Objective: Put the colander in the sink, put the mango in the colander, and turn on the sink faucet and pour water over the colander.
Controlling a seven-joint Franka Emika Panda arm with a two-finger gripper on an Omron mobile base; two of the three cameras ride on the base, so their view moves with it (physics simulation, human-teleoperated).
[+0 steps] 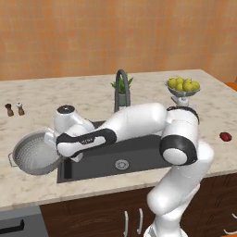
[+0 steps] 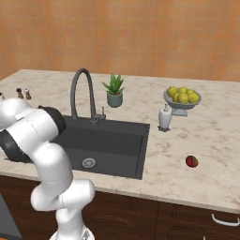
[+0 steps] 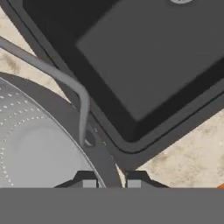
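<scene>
Right now the colander (image 1: 33, 153) sits on the pale stone counter (image 1: 92, 95) at about nine o'clock from the sink (image 1: 139, 155), its rim just beside the basin's left edge, upright with its perforated bowl open to the ceiling and a small loop handle (image 1: 10, 159) showing on its far left side. In the hand view the colander (image 3: 30, 144) lies at about eight o'clock, and its wide grey rim runs down between the two dark fingertips (image 3: 89, 183), one tip on the inner side of the rim and the other on the outer side. The gripper (image 3: 111, 183) has its jaws a little apart, straddling that rim; whether the tips actually press on the metal cannot be told. A thin bent handle wire (image 3: 81, 103) rises from the rim just above the tips. From the left base camera the arm reaches low across the front of the sink toward the colander, and its dark wrist hides the place where hand meets rim. The sink (image 2: 101, 143) is dark and holds only its round silver drain (image 2: 88, 162). The faucet (image 2: 83, 93) stands at twelve o'clock behind the basin, arched spout over the bowl. The mango (image 2: 191, 161) lies on the counter at three o'clock from the sink, well apart from it. Farther back stand a small potted plant (image 2: 114, 91), a white soap bottle (image 2: 164, 117), a footed bowl of yellow fruit (image 2: 182, 97), and two small shakers (image 1: 14, 109) at the counter's far left.
</scene>
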